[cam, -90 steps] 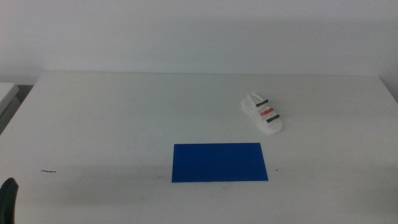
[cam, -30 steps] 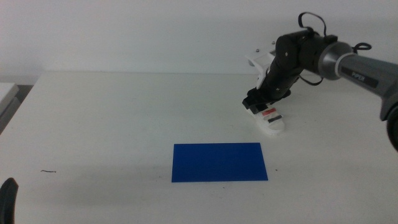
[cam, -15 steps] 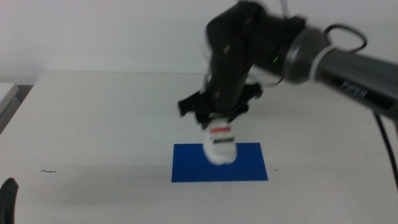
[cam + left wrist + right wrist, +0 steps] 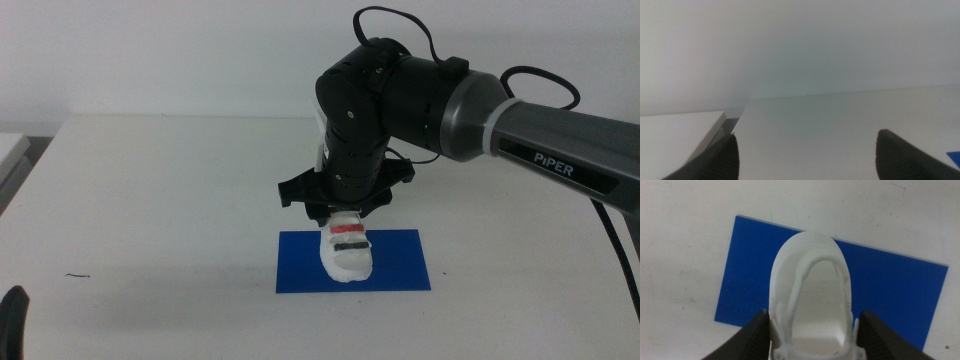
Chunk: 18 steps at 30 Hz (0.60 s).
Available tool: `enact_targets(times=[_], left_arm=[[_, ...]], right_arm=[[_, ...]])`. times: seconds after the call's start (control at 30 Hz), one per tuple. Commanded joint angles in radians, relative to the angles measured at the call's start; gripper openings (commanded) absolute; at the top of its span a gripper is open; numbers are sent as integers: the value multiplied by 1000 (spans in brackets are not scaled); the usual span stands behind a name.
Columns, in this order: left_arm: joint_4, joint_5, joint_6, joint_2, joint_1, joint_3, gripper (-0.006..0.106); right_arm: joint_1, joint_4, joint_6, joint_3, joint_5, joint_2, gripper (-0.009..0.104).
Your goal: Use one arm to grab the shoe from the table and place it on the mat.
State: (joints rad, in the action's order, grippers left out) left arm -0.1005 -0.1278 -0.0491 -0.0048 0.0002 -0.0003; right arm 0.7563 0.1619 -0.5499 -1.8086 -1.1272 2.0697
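Note:
The white sandal (image 4: 347, 250) with dark and red straps hangs toe-down over the dark blue mat (image 4: 400, 265), its toe at or just above the mat's surface. My right gripper (image 4: 340, 212) is shut on the shoe's heel end, with the black arm (image 4: 400, 95) reaching in from the right. In the right wrist view the shoe (image 4: 812, 295) sits between the two dark jaws, with the mat (image 4: 890, 295) beneath it. My left gripper (image 4: 805, 155) waits open and empty at the table's near left corner, showing as a dark tip (image 4: 12, 318).
The white table (image 4: 150, 200) spreads to the left and behind the mat. A small dark speck (image 4: 77, 275) lies near the front left. A gap and a second white surface (image 4: 675, 135) show at the table's left edge.
My right arm came in, took the shoe at the right rear of the table, lifted it, carried it left and forward, and has lowered it over the mat.

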Motion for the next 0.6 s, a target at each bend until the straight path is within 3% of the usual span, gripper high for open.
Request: enact_targets(times=[0.0,0.17,0.2,0.27,0.33,0.5,0.57], left_arm=[[4,12,-1,5,0,0,94],[4,12,-1,5,0,0,94],[4,12,-1,5,0,0,94],[4,12,-1,5,0,0,94],[4,12,-1,5,0,0,94],[4,12,-1,5,0,0,94],[4,12,-1,5,0,0,94]], right_arm=[[1,36,-4,3,6,-6,10],[1,50,-4,3,6,-6,10],[1,46,-82,3,6,-6,10],[1,92,-327,3,6,-6,10],[1,142,-767,3,-7,-6,10],[1,152,-1548,3,-94,1,10],[1,128,-1591,3,-94,12,9]])
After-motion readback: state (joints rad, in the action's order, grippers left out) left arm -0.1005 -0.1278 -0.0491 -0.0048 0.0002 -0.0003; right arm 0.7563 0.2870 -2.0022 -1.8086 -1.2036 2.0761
